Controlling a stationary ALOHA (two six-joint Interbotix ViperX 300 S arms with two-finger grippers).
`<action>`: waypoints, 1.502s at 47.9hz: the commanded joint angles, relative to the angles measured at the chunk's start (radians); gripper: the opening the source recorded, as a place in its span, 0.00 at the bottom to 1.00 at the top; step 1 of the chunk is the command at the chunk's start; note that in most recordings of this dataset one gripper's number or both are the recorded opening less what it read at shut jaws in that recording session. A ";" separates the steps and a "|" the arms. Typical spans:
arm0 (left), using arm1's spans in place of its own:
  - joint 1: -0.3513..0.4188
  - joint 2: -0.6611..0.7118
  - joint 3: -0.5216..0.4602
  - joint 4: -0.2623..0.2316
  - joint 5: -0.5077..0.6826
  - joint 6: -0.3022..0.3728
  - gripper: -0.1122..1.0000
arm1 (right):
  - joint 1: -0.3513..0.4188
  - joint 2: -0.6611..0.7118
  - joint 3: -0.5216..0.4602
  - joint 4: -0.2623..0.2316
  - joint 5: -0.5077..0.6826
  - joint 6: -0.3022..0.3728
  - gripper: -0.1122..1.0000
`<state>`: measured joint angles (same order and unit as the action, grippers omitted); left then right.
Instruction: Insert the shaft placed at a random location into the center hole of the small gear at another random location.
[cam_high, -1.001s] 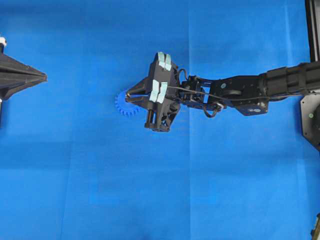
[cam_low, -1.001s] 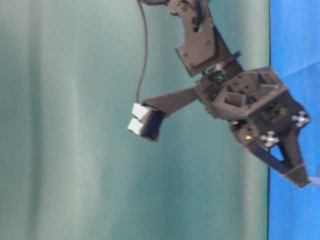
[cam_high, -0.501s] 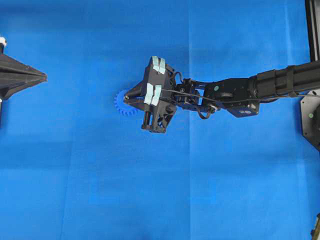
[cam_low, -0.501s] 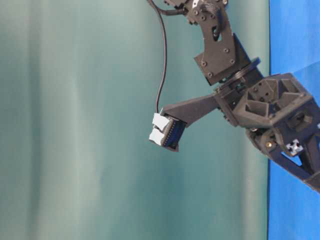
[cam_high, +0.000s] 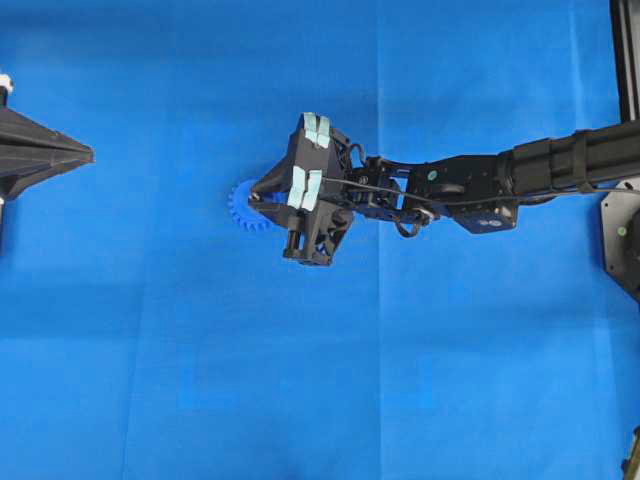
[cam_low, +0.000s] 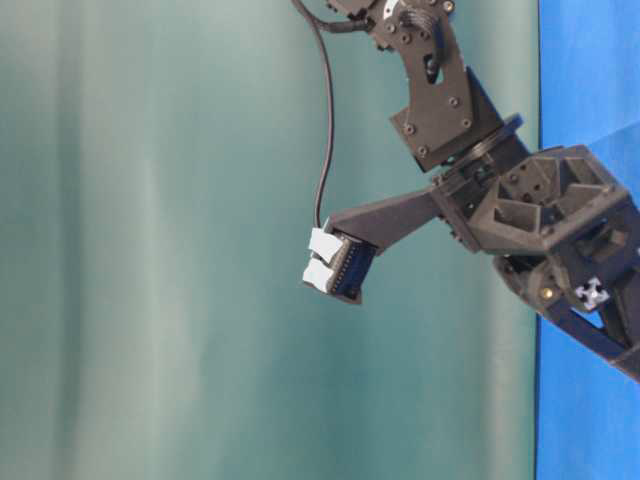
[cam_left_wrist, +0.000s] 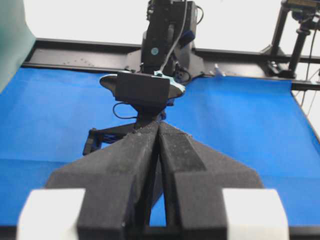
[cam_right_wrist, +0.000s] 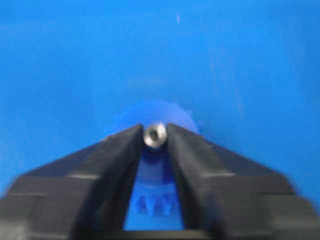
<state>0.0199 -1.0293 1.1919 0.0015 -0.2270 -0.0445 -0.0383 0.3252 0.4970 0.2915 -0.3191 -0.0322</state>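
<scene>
- Since a second ago, the right gripper (cam_high: 262, 193) has slid slightly left in the overhead view and sunk closer over the small gear (cam_high: 243, 206); in the last half second it barely shifts.
- Its jaws now stand a little apart on either side of the shaft (cam_right_wrist: 155, 135), where the wrist view shows the pin's shiny end between the two black fingers (cam_right_wrist: 117, 150); whether they still press on it cannot be told.
- The shaft sits upright in the gear's center hole; the hole itself is hidden by the pin.
- The gear lies flat on the blue table (cam_high: 150, 330), left of centre.
- The left gripper (cam_left_wrist: 158, 131) rests at the far left, its jaws together and empty.
- Judging by looks, the shaft is stiff, smooth metal, light and slippery; grip it across its sides near the top.
- The plastic gear looks light and may skid if nudged.
</scene>
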 joint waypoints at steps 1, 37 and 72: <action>0.003 0.005 -0.011 0.000 -0.005 0.002 0.10 | -0.002 -0.043 -0.014 0.003 0.005 0.000 0.49; 0.003 -0.015 -0.012 0.002 0.009 0.000 0.10 | -0.003 -0.451 0.143 -0.003 0.011 -0.035 0.76; 0.003 -0.029 -0.011 0.000 0.040 0.000 0.10 | -0.003 -0.752 0.371 0.000 0.009 -0.032 0.76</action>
<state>0.0215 -1.0615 1.1919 0.0000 -0.1810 -0.0445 -0.0414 -0.3988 0.8713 0.2899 -0.3022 -0.0660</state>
